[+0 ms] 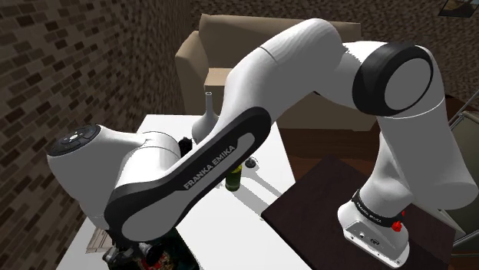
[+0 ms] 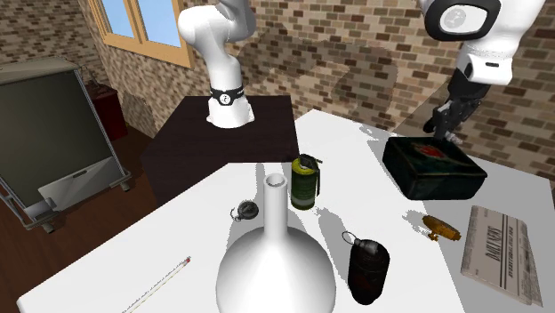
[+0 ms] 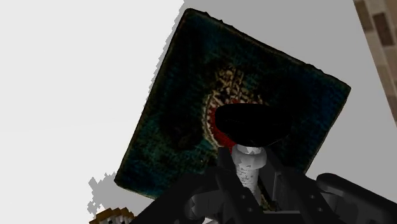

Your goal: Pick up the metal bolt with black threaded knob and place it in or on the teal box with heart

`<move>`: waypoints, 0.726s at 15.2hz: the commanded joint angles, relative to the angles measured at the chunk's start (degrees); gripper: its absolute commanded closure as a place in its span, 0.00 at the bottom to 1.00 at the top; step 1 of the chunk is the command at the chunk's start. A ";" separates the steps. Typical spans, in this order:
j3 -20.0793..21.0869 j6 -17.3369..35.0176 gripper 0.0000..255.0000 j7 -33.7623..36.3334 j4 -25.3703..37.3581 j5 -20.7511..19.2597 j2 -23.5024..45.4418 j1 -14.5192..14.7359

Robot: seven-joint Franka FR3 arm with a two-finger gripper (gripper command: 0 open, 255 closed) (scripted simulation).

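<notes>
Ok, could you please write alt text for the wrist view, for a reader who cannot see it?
The black tool clasps a metal bolt with a black knob over a dark teal box that has a red emblem on its top. The box lies on a white table.

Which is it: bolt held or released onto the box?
Held. In the wrist view the end effector clasps the bolt by its metal shank, black knob over the teal box.

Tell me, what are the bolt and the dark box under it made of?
The bolt looks like metal: pale grey with bright glints. Its knob is flat black, maybe plastic. The box is dull, mottled dark teal; it could be painted wood or card, hard to tell.
</notes>
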 commanded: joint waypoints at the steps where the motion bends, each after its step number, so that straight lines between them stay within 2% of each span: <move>1: -0.25 1.16 1.00 0.12 -0.25 -0.33 0.91 0.18; 6: -0.83 3.61 1.00 0.35 -0.75 -1.04 2.92 0.53; 11: -0.83 3.60 1.00 0.35 -0.73 -1.04 2.93 0.53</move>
